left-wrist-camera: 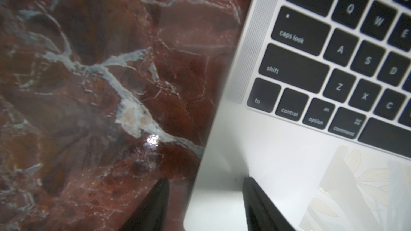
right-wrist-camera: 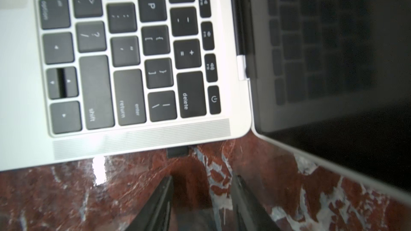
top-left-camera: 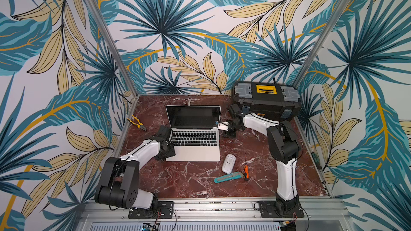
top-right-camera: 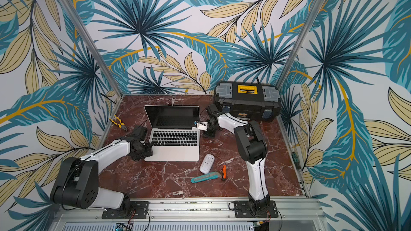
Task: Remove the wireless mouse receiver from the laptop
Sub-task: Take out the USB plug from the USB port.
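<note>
Red marble worktop bore the open laptop, its black receiver plugged into the right edge near the hinge; mid-approach, right fingers hung parted and empty just short of it, left fingers spread astride a front corner, so pinching and pulling straight out seemed next.

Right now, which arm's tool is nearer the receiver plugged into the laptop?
Right. The right tool sits just short of the receiver, which sticks out of the side edge of the laptop; the left tool straddles the opposite front corner.
</note>
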